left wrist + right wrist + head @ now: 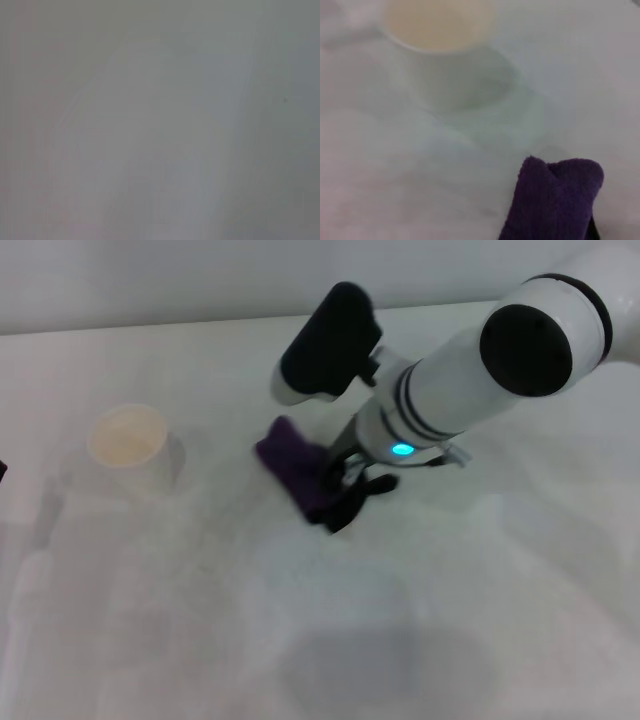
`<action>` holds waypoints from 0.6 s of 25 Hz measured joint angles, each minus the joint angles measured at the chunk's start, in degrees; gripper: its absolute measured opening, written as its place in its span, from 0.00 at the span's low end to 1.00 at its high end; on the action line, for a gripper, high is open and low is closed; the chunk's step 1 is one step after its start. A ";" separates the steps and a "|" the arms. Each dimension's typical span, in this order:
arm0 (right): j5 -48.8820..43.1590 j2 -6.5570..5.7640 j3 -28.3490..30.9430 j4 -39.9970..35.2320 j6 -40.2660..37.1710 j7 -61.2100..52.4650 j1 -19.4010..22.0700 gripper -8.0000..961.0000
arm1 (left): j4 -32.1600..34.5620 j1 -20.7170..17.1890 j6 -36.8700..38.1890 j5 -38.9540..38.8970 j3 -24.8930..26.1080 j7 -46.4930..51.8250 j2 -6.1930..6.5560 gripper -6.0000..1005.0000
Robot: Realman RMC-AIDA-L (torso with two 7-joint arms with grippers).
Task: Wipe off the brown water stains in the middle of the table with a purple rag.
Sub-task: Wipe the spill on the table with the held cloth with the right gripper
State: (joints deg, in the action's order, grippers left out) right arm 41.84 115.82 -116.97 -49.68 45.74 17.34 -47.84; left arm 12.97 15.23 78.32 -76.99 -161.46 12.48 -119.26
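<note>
Purple rag (pixel 297 470) lying bunched near the middle of the white desk (pixel 480 600), pinched at its dark edge by the right end effector (pixel 338 485), fingers pressed together on the cloth. Sitting well apart from the paper cup (pixel 130 445) standing upright toward the robot's left. Showing in the right wrist view as rag (pixel 555 200) with cup (pixel 440 45) beyond. Brown stains not discernible; left end effector out of sight

A bare test or lab setup is suggested: a plain white worktop (pixel 520 580) is seen against a blank pale wall (pixel 150 275), with only a white paper cup (pixel 130 445) and a purple rag set out.
</note>
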 joint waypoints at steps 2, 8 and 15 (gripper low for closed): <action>-4.02 0.01 1.86 -0.61 1.95 -1.45 0.49 0.10 | -0.02 -0.07 -0.01 0.00 0.00 0.00 0.00 0.88; -7.26 -0.39 7.75 -7.20 6.56 -0.05 4.70 0.10 | -0.31 -0.16 -0.02 0.00 0.00 0.00 0.00 0.88; -6.76 0.04 9.57 -14.27 18.34 9.63 8.74 0.10 | -0.67 -0.13 0.01 0.00 0.00 0.00 0.00 0.88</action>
State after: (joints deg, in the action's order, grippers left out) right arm 35.07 115.86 -107.40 -63.96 64.07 26.97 -39.11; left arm 12.30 15.10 78.33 -77.00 -161.46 12.48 -119.26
